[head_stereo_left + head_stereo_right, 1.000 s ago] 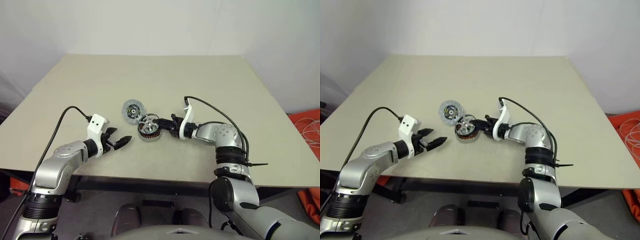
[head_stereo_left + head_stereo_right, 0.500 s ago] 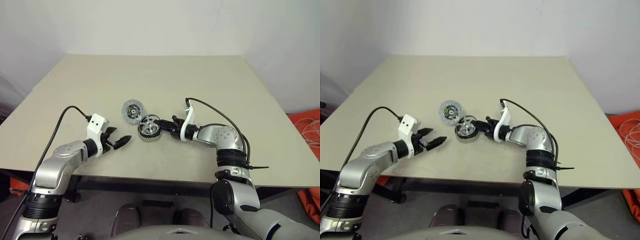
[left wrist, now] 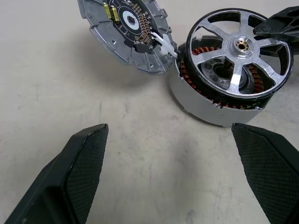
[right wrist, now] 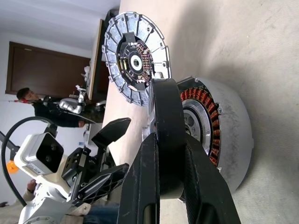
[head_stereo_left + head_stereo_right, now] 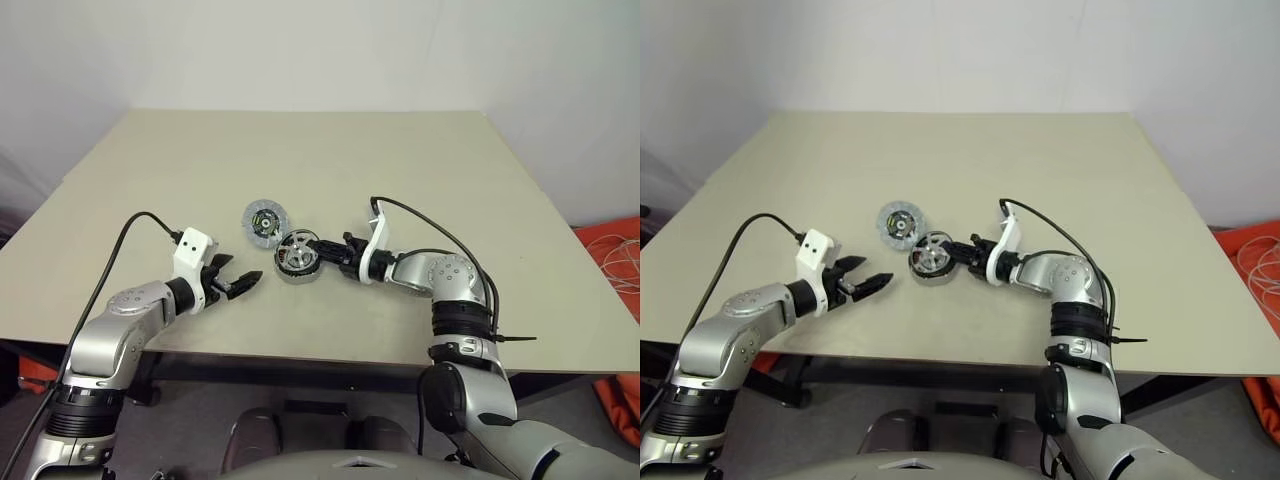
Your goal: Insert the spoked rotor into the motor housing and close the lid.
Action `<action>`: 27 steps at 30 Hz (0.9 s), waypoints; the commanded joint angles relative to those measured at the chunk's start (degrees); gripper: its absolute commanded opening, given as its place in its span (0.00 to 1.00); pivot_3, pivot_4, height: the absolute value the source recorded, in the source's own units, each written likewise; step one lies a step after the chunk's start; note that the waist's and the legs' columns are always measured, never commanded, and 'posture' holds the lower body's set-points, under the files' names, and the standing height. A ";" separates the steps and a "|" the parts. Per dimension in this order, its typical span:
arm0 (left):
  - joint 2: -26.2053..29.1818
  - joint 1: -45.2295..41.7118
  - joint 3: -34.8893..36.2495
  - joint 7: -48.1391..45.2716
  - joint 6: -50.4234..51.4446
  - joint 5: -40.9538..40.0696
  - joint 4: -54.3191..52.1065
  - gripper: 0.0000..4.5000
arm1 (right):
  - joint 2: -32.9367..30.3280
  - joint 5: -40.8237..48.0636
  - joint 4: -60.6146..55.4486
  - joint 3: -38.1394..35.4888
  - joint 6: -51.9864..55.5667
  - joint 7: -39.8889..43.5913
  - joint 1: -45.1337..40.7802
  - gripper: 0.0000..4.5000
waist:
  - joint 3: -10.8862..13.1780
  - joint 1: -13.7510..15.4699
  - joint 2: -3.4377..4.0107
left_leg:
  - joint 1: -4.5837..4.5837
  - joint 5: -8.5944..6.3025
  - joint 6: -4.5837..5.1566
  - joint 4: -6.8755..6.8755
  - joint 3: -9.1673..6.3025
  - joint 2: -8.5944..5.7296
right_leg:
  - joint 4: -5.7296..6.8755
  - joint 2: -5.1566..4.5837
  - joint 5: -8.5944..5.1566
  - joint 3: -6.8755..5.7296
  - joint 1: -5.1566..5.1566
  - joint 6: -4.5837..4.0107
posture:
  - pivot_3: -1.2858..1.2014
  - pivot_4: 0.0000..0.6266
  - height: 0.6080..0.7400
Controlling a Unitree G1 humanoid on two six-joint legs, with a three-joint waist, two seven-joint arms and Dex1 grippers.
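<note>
The right gripper point(image 5: 322, 246) is clamped on the dark rim of the spoked rotor point(image 3: 239, 52), its 2 black fingers point(image 4: 159, 172) pinching the rim from either side. The rotor sits over the mouth of the motor housing point(image 3: 205, 106), slightly tilted, with one edge raised above the housing wall so that the copper-brown windings point(image 4: 212, 126) show in the gap beneath the rim; whether the lower edge has already seated inside the housing is hard to judge. The housing rests on the beige table point(image 5: 300, 150), a little forward of the robot's middle.

The lid point(image 5: 267, 220) lies just beside the housing, on its far left side. In the left wrist view it leans, one edge propped against the housing wall and its inner face with a dark centre and a small circuit ring turned upward.

The left gripper point(image 5: 242, 283) hangs just above the table near its front edge, to the left of the housing and apart from it, jaws spread wide and holding nothing. Its textured black fingers point(image 3: 84, 158) point toward the housing and lid
</note>
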 commanded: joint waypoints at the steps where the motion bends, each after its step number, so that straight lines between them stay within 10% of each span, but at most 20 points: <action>1: 0.83 -0.45 0.85 -0.46 -0.89 0.02 -1.11 1.00 | 0.95 0.95 -1.79 0.32 0.96 -0.76 -0.83 0.08 | 0.00 -0.01 0.00 | 0.00 0.00 0.00 0.00 0.00 0.00 | 0.00 0.00 0.00 0.00 0.00 0.00 | 0.52 0.00 1.00; 13: 0.52 -0.24 0.62 -0.19 -1.14 0.21 -1.23 1.00 | 1.22 0.94 -2.43 0.35 1.14 -0.91 -0.28 0.08 | 0.00 0.00 0.00 | -0.02 0.00 0.00 -0.02 0.00 0.00 | 0.00 0.00 0.00 0.00 -0.02 0.00 | 0.52 0.00 1.00; 21: 0.53 -0.58 0.55 -0.34 -1.21 0.24 -0.87 1.00 | 0.46 1.32 -4.69 1.72 0.27 1.23 -0.51 0.66 | 0.00 0.01 0.00 | 0.03 0.00 -0.01 -0.02 0.00 0.00 | 0.00 0.00 0.00 0.00 0.02 0.01 | 0.52 0.00 1.00; 27: 0.40 -0.76 0.41 -0.47 -1.33 0.30 -0.52 1.00 | -1.95 2.66 -11.56 5.20 0.44 5.39 -0.88 0.66 | 0.01 0.08 0.01 | -0.02 0.01 -0.02 -0.02 0.00 -0.01 | 0.00 0.00 0.00 0.00 -0.02 0.02 | 0.52 0.00 1.00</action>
